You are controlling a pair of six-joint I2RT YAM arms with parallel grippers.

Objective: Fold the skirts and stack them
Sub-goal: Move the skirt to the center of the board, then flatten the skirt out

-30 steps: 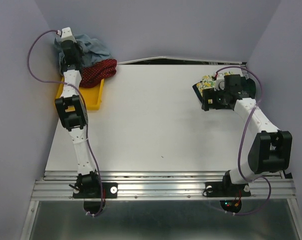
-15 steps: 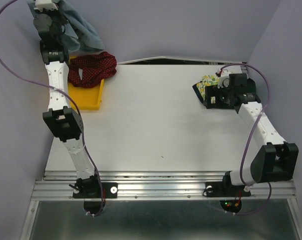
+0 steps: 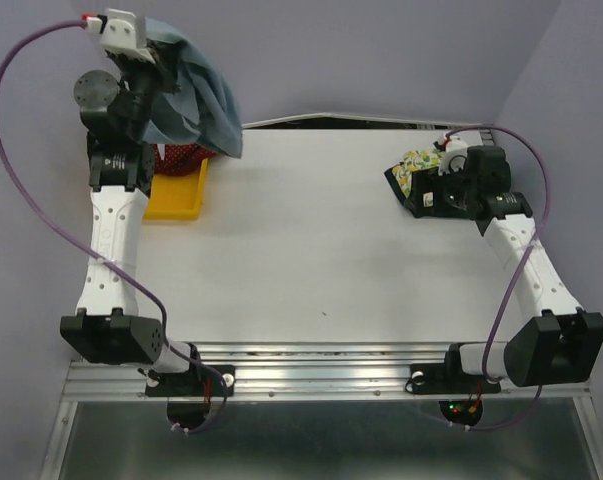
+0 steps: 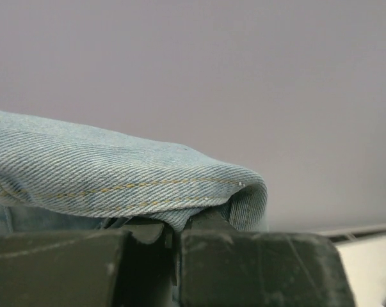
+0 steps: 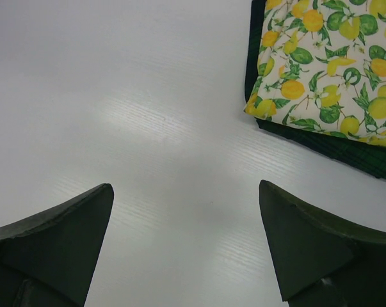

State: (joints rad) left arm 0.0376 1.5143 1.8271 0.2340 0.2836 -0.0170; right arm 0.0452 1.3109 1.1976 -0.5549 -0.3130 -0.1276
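Note:
My left gripper (image 3: 153, 72) is shut on the light-blue denim skirt (image 3: 196, 100) and holds it high above the table's far left corner, the cloth hanging down. In the left wrist view the denim hem (image 4: 135, 185) is pinched between my closed jaws. The red white-dotted skirt (image 3: 181, 156) lies in the yellow tray (image 3: 176, 195), partly hidden by the denim. The lemon-print skirt (image 3: 413, 165) lies folded on a dark green one (image 3: 401, 185) at the far right. My right gripper (image 3: 421, 195) is open and empty beside them; in the right wrist view the lemon-print skirt (image 5: 327, 70) lies ahead.
The purple walls close in on the left, back and right. A dark gap (image 3: 361, 123) runs along the table's far edge. The metal rail (image 3: 321, 365) with both arm bases lies at the near edge.
My left arm has lifted the denim skirt up out of the tray and swung it right, leaving the red skirt behind. My right gripper has stayed by the lemon-print skirt.

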